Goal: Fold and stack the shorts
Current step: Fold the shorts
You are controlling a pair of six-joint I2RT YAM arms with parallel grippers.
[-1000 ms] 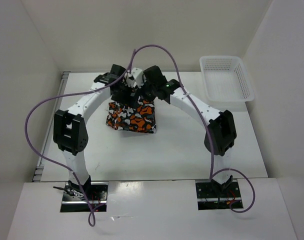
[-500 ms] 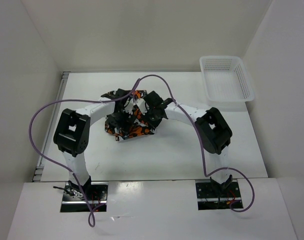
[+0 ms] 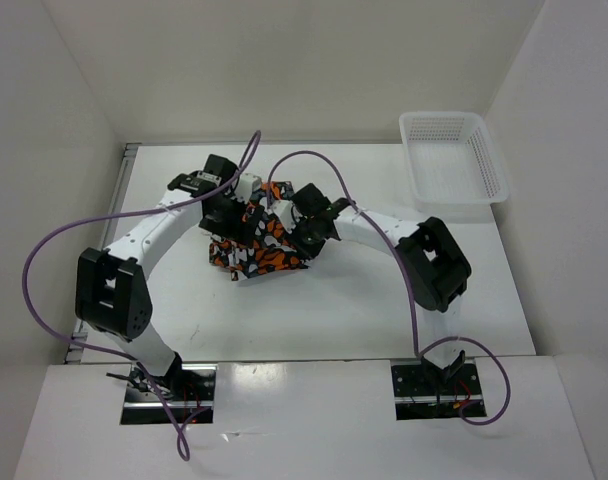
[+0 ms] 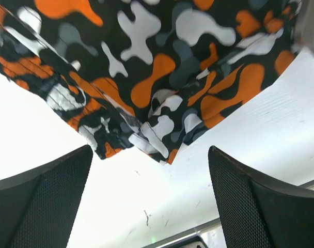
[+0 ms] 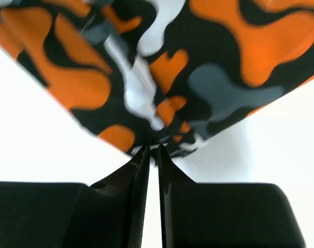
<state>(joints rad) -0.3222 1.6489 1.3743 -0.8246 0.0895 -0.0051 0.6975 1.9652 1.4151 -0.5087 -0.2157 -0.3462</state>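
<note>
I see shorts (image 3: 256, 252) bunched, half-folded on worktop (image 3: 334, 300); left jaws wide, empty; right jaws narrow, pinching corner; stacking undone

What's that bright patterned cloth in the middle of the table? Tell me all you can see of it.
The shorts: soft fabric in orange, black, grey and white camouflage blotches, stitched hems showing. They lie bunched and partly folded on the white table, one edge raised. The right gripper has its jaws pinched on a corner; the left gripper hangs open close by.
</note>
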